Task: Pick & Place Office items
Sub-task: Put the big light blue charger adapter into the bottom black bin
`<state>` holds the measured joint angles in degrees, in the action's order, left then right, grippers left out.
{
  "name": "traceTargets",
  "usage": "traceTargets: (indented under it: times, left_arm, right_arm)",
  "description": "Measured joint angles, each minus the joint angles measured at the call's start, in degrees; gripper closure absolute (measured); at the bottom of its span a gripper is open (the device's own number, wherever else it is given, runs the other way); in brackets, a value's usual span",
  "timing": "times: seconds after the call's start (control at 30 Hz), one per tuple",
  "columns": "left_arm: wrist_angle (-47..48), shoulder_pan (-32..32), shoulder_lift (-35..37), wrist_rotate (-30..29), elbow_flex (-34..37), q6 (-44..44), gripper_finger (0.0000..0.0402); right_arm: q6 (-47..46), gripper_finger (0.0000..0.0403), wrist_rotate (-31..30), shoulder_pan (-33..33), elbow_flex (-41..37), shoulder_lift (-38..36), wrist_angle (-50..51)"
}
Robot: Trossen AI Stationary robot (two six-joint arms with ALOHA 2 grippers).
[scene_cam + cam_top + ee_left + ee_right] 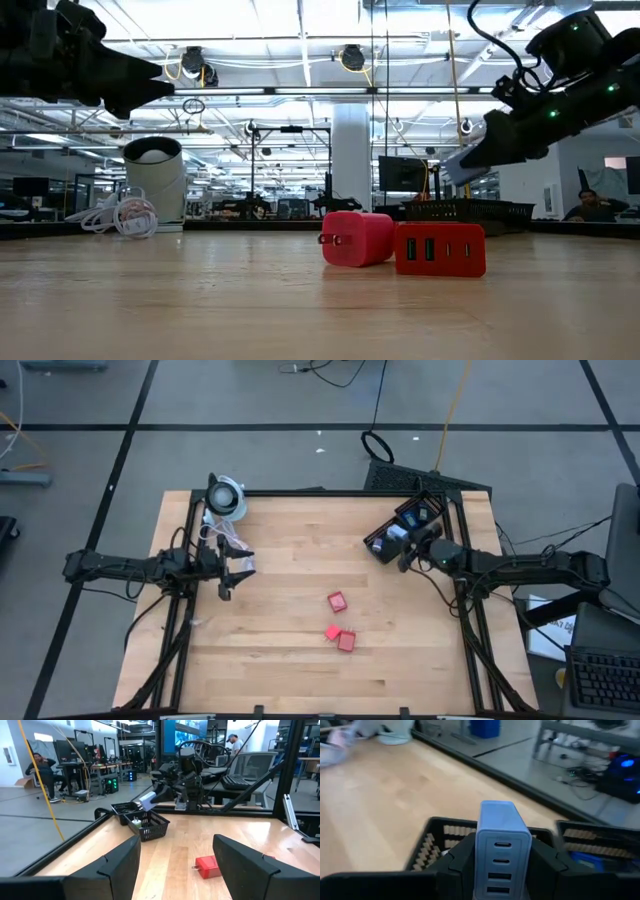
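Note:
Three small red blocks lie flat near the table's middle (337, 601) (333, 631) (347, 642). The low view shows a pinkish-red one (355, 238) touching a red one with ports (440, 249). My right gripper (405, 552) hangs at the far right over a black basket (400, 530), shut on a pale lilac block (502, 845). My left gripper (236, 572) is open at the table's left, holding nothing; its wrist view shows a red block (207, 867) ahead of its fingers. My right gripper pinches the pale lilac block between its two fingers (457, 860), one on each long side face (482, 850). The face with a row of ports looks back at the wrist camera. The block (470, 160) is lifted clear, above the basket's rim (445, 827).
A round white-and-black device (225, 495) and a white coiled cable (225, 545) sit at the far left corner, close to my left gripper. A second black basket holding blue items (600, 840) stands beside the first. Bare wood lies along the near edge.

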<state>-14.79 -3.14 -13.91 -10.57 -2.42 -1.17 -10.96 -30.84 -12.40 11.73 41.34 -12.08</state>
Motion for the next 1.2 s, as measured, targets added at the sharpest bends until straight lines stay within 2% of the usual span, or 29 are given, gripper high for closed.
traceTargets:
  times: [0.2, 0.43, 0.73, 0.9, 1.03, 1.2]
  left_arm:
    - [-0.02, 0.0, 0.0, 0.0, 0.0, -0.06, 0.0145]
    - [-0.01, 0.0, 0.0, 0.0, 0.0, -0.06, 0.0135]
    - [-0.02, 0.0, 0.0, 0.0, 0.0, -0.06, 0.0135]
    - [0.0, 0.0, 0.0, 0.0, 0.0, -0.07, 0.0135]
    - [-0.02, 0.0, 0.0, 0.0, 0.0, -0.09, 0.0135]
    - [-0.02, -0.02, 0.0, 0.0, 0.0, -0.09, 0.0135]
  right_arm:
    - [1.41, 0.0287, -6.89, -0.02, 0.0, 0.13, 0.84]
    - [2.22, 0.0287, -6.94, -0.47, 0.0, 1.95, 1.78]
    - [5.17, 0.0287, -6.56, -6.2, 0.02, 6.67, 0.4]
    - [7.16, 0.0287, -3.31, -7.84, 0.02, 8.97, -1.02]
    - [7.33, 0.0286, -3.34, -8.7, 0.03, 10.39, -1.6]
    - [7.32, 0.0272, -3.35, -9.4, 0.04, 11.6, -1.49]
